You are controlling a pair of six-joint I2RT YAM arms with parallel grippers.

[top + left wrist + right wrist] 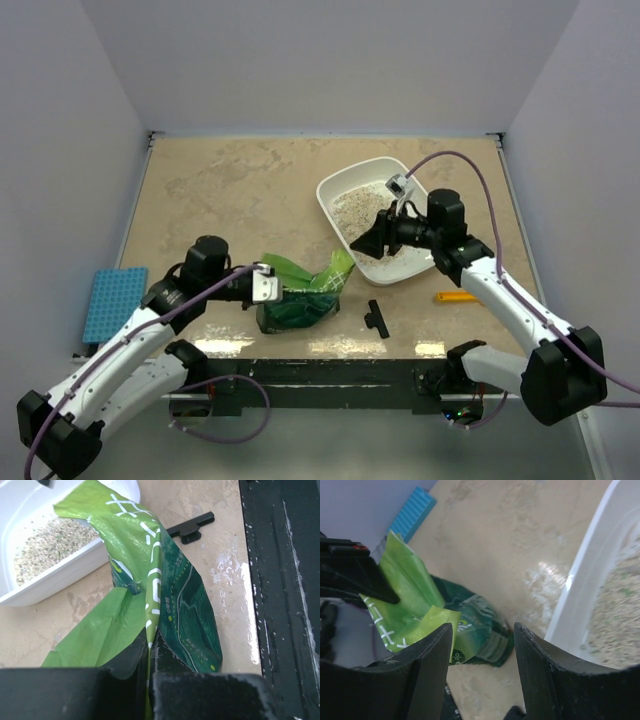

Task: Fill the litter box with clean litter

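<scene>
While your left hand (149, 652) is clenched on a fold of the crinkled green bag (300, 298), the bag slumps on the table (230, 190) at the lower centre of the overhead frame. Its pale green flap reaches up and right towards the litter box (400, 265). That white tray sits right of centre, near the bag. Clean litter (350, 210) is spread thinly over most of its floor. Your right hand (482, 630) hovers over the tray's near rim, released, with nothing in it, and faces the bag. The tray looks only partly filled, so more pouring seems to be the step in hand. To do it well, take the bag's lower body with the free hand before you lift, since a single pinch on such a limp bag is likely to let it fold and spill. Raise the bottom above the mouth, bring the mouth over the rim, then tip slowly. Mind the tray's wall, which a nudge could push away, and the small black clip (378, 318) lying just right of the bag
</scene>
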